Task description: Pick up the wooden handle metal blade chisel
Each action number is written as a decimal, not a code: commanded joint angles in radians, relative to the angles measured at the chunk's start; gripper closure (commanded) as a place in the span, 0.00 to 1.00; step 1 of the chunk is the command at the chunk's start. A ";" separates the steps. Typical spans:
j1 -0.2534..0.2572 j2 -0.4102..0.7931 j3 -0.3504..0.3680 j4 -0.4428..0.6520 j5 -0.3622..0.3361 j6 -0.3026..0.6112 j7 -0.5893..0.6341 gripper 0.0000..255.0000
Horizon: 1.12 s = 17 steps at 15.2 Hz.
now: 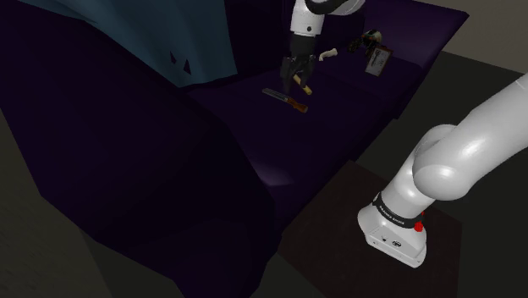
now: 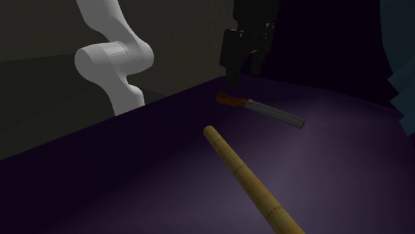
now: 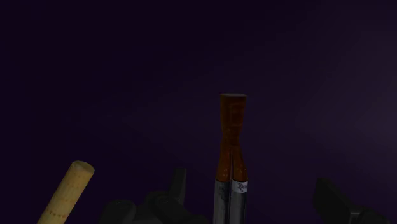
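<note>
Glossy white arm (image 1: pixel 461 157), fat rounded segments, a dark band (image 1: pixel 396 210) and red dot (image 1: pixel 420 226) near its base, all-black end effector (image 1: pixel 296 82).

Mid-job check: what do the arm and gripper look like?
The arm is glossy white with rounded links, a dark band near its base and a small red mark there. The gripper is boxy and all black, with two fingers.
</note>
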 commanded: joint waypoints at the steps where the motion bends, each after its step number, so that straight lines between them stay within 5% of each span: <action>1: 0.000 0.076 -0.003 0.059 -0.006 0.030 -0.017 0.00; 11: 0.001 0.126 -0.003 0.003 -0.003 0.141 -0.028 0.00; 12: 0.001 0.128 -0.003 0.003 -0.003 0.142 -0.028 1.00; 17: 0.001 0.129 -0.003 0.002 -0.003 0.144 -0.028 1.00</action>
